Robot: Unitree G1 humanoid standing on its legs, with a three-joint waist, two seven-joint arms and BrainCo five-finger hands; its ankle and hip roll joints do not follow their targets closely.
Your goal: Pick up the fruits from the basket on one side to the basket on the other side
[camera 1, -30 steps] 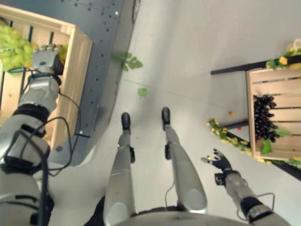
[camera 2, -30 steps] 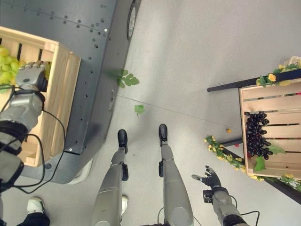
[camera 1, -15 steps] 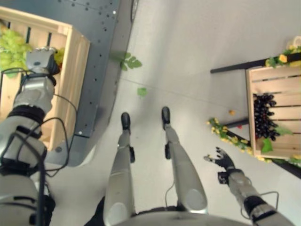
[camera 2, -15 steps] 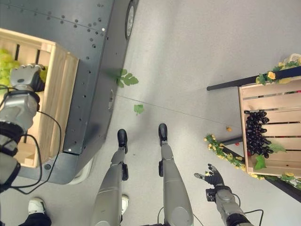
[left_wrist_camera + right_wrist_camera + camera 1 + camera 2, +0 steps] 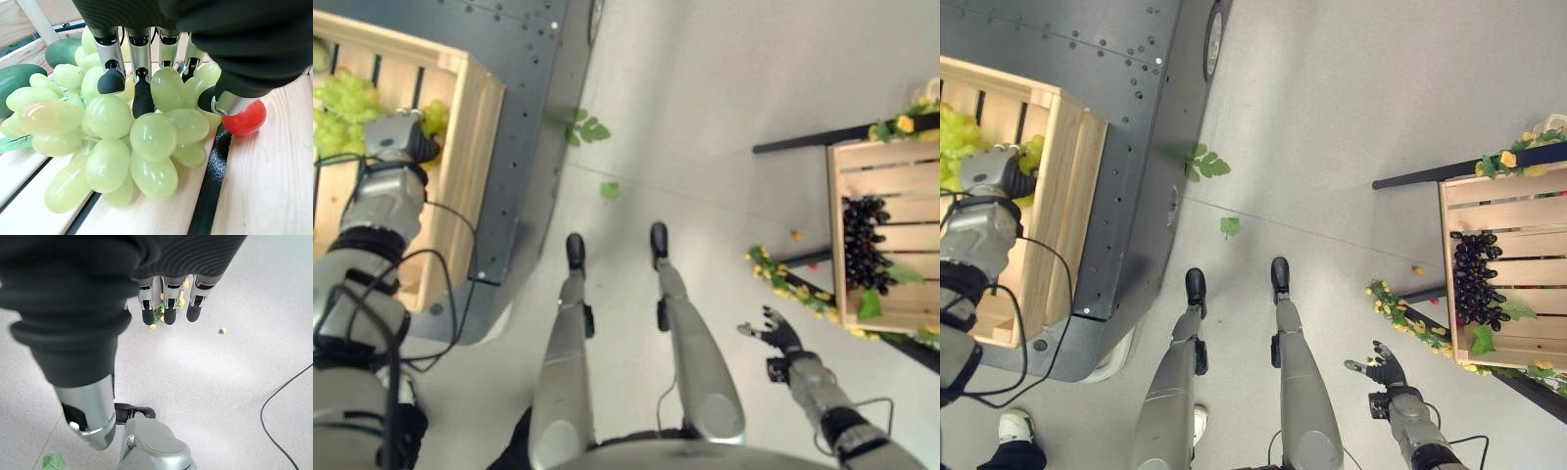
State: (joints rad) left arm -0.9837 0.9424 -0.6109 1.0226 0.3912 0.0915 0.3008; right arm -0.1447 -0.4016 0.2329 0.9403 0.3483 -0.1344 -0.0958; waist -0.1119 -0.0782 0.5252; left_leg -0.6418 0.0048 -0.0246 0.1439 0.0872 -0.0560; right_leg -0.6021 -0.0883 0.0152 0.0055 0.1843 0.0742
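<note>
- The left hand [image 5: 161, 58] is down inside the wooden crate [image 5: 475, 117] on the robot's left, its dark-tipped fingers [image 5: 111, 81] and thumb curled around the top of a bunch of green grapes [image 5: 127, 132].
- The bunch's far side is hidden behind the fingers, and whether it rests on the slats or hangs just clear cannot be told.
- A small red fruit [image 5: 247, 117] lies on the slats just beside the thumb, partly covered by it.
- Two dark green fruits [image 5: 19, 81] sit behind the grapes, cut off at the picture's edge, so their kind is hard to name.
- From the head views, the hand's back blocks part of the grapes; pale green lumps show around it.
- The right hand [image 5: 773, 335] hangs low over the grey floor [image 5: 1351, 127], fingers spread and straight, holding nothing.
- The second crate [image 5: 1498, 264] on the robot's right holds a bunch of dark grapes [image 5: 1474, 279] and some leaves [image 5: 1481, 340]; its outer side is cut off.
- Loose green leaves [image 5: 1205, 164] lie on the floor, and a strand of yellow flowers [image 5: 1408, 315] runs along a black leg of the right crate's stand.
</note>
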